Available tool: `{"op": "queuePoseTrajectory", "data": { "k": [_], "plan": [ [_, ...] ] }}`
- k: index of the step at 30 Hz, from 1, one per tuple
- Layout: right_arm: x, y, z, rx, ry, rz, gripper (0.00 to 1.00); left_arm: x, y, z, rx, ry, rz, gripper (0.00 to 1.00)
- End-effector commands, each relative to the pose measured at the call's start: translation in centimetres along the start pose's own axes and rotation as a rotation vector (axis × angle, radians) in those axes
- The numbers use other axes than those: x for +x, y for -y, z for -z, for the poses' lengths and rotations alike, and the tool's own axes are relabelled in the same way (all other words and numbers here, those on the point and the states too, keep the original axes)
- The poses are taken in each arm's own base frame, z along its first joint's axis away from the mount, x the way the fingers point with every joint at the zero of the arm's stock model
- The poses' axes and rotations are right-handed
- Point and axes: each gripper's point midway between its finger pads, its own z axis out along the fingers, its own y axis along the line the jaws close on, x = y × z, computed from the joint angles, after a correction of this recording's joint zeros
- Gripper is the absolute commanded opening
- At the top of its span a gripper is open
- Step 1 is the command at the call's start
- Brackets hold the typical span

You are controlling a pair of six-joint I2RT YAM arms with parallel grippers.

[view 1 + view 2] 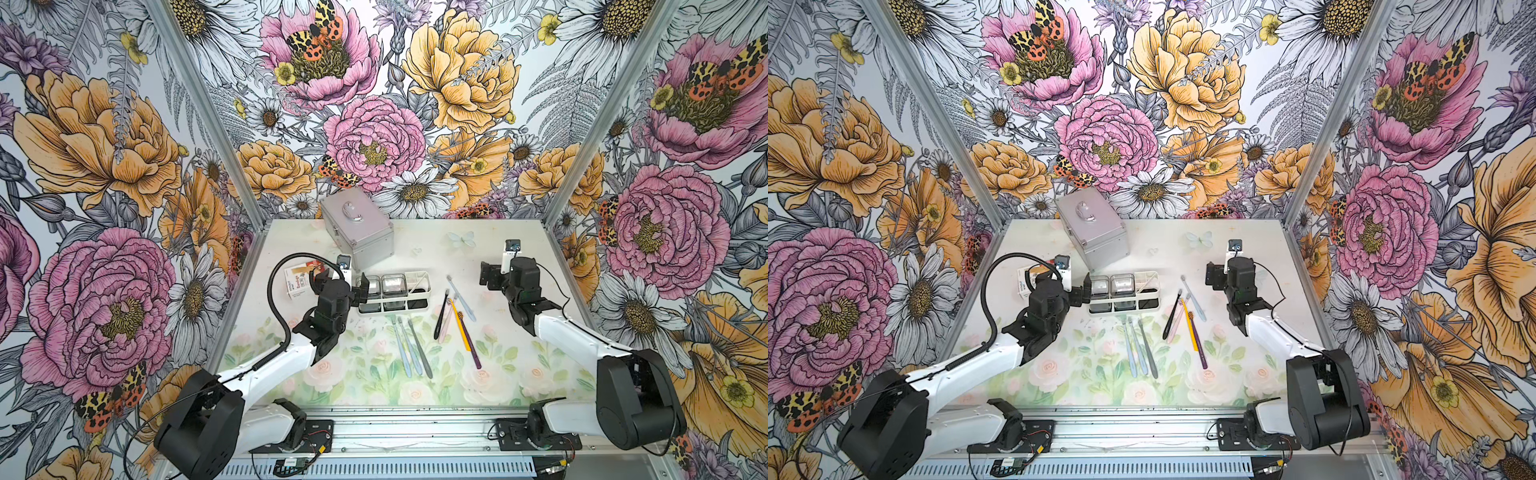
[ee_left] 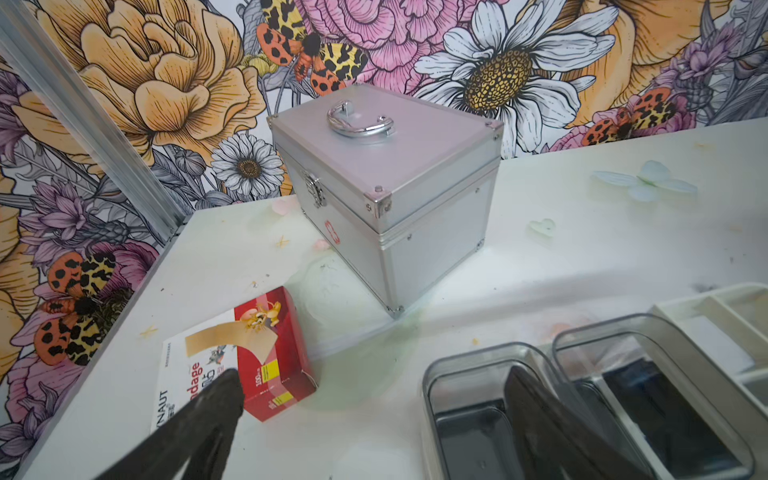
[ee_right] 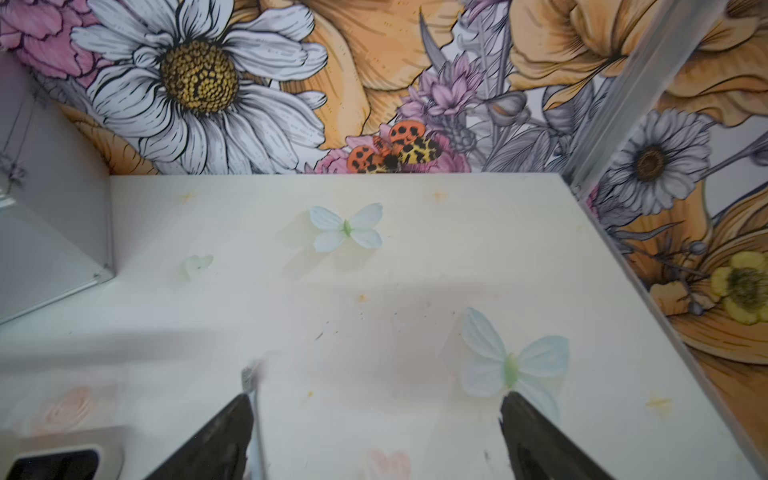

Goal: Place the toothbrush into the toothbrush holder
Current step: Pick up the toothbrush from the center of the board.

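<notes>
Right gripper (image 3: pixel 374 405), wide open and empty, hangs beside the head of the pale toothbrush (image 1: pixel 461 297), whose handle runs toward the tabletop's near edge; holder (image 1: pixel 395 313) lies leftward.

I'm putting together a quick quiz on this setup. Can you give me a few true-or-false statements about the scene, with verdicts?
1. The silver case is closed. True.
2. The right gripper holds a toothbrush. False: it is open and empty, above the table.
3. The open left gripper hangs in the air near the left end of the toothbrush holder. True.
4. The purple toothbrush stands in the holder. False: it lies flat on the table.
5. The bandage box sits on top of the silver case. False: it lies on the table beside it.
</notes>
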Motion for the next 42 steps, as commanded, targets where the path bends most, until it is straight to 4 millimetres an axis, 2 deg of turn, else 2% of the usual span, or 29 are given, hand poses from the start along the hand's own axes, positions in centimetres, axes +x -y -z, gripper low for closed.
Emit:
{"op": "queuePoseTrajectory", "data": {
  "k": [1, 5, 11, 13, 16, 24, 27, 31, 35, 42],
  "plan": [
    [3.0, -2.4, 1.2, -0.046, -0.123, -0.029, 0.93, 1.5, -0.3, 1.8, -0.023, -0.059, 0.054, 0.99],
    [4.3, -4.4, 2.7, -0.087, -0.173, -0.062, 0.92, 1.5, -0.3, 3.2, 0.003, -0.070, 0.117, 0.99],
    [7.7, -9.7, 4.0, -0.221, -0.292, -0.111, 0.92, 1.3, 0.1, 4.5, 0.070, -0.053, 0.185, 0.99],
    [8.9, -12.3, 4.4, -0.278, -0.330, -0.065, 0.89, 1.3, -0.1, 4.6, 0.063, -0.049, 0.192, 0.99],
    [10.4, -15.1, 4.4, -0.314, -0.378, -0.036, 0.83, 1.4, 0.1, 4.5, 0.072, -0.037, 0.194, 0.99],
    [14.1, -20.4, 5.3, -0.381, -0.502, 0.061, 0.70, 2.6, 0.0, 4.5, 0.080, -0.051, 0.213, 0.98],
    [15.0, -21.5, 5.9, -0.393, -0.534, 0.087, 0.69, 2.3, -0.5, 4.9, 0.081, -0.037, 0.240, 0.99],
    [16.1, -22.0, 6.0, -0.392, -0.571, 0.092, 0.71, 1.8, -1.0, 5.4, 0.089, -0.014, 0.265, 0.99],
    [17.0, -21.7, 5.9, -0.358, -0.597, 0.110, 0.67, 1.7, -2.2, 6.0, 0.063, -0.007, 0.310, 0.99],
    [17.9, -20.6, 5.5, -0.280, -0.622, 0.152, 0.55, 1.5, -2.7, 6.7, 0.074, 0.036, 0.353, 0.99]
  ]
}}
